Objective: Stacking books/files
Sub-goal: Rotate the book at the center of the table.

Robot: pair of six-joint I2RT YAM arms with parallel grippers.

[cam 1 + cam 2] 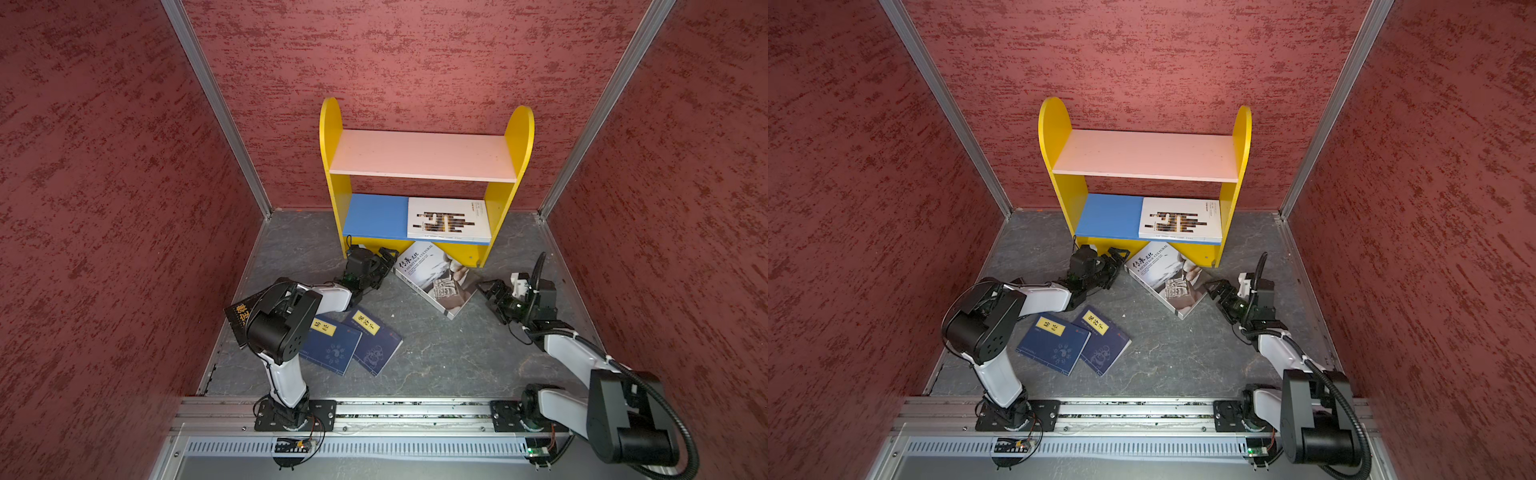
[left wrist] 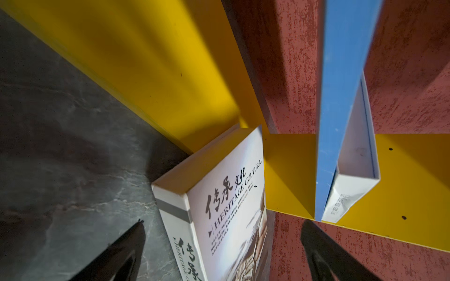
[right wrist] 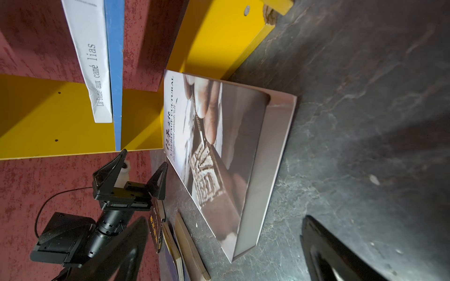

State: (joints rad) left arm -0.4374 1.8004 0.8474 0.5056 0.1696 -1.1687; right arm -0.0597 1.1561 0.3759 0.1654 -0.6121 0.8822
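Observation:
A white-and-grey "Heritage Cultural" book [image 1: 436, 278] [image 1: 1167, 278] lies flat and askew on the floor, its far corner under the bookshelf. My left gripper [image 1: 388, 266] [image 2: 222, 223] stands open at the book's left corner [image 2: 226, 194]. My right gripper [image 1: 486, 295] [image 3: 225, 219] stands open just off its right corner [image 3: 231, 146]. Neither holds anything. A white book [image 1: 449, 218] [image 3: 92, 60] lies on the blue shelf [image 1: 374, 216]. Two navy books [image 1: 332, 345] [image 1: 374, 338] with yellow labels overlap on the floor. The black book [image 1: 241, 316] is partly hidden under my left arm.
The yellow bookshelf [image 1: 332, 124] stands against the back wall with a bare pink upper shelf [image 1: 424, 153]. Red walls close in both sides. The arms' rail [image 1: 415, 409] runs along the front edge. Grey floor [image 1: 457, 353] shows between the books.

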